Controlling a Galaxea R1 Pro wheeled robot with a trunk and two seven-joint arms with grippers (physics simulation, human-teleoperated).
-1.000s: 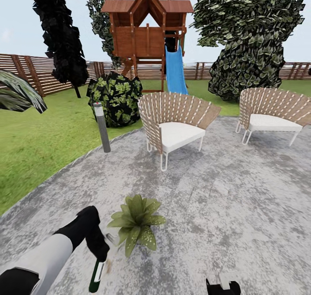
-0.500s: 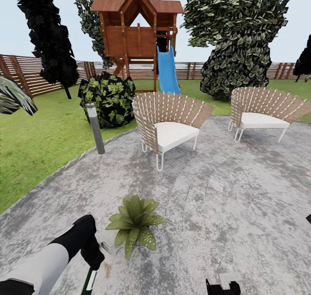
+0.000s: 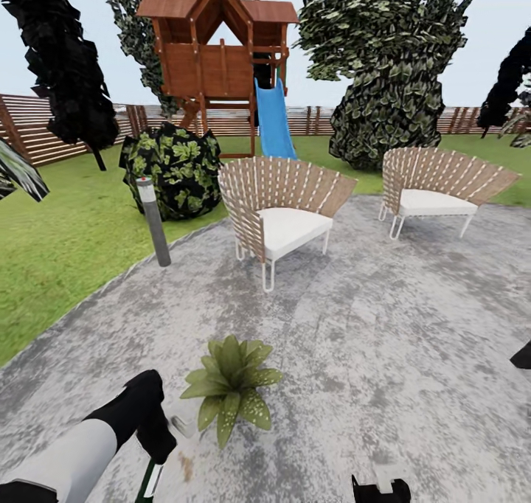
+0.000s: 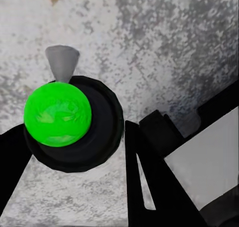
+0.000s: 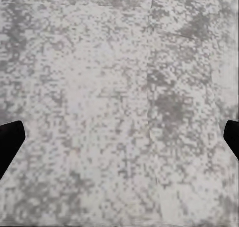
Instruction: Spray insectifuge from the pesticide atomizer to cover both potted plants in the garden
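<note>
One potted plant, a low rosette of pointed green leaves, stands on the grey paved patio just ahead of me. My left gripper is beside it on its left, shut on the pesticide atomizer. The atomizer's dark green handle hangs down and its pale head points toward the plant. In the left wrist view, black fingers clamp the atomizer, seen end-on with a grey nozzle. My right gripper hangs open over bare paving, and part of it shows at the head view's lower edge.
Two slatted chairs stand on the patio behind the plant. A grey bollard light marks the lawn edge, with a round shrub, a playhouse with a blue slide and the wooden fence beyond. A dark shape touches the right edge.
The whole head view has shifted left, so the camera has turned. My left gripper and the atomizer sit slightly lower in the picture. A dark shape has come in at the right edge.
</note>
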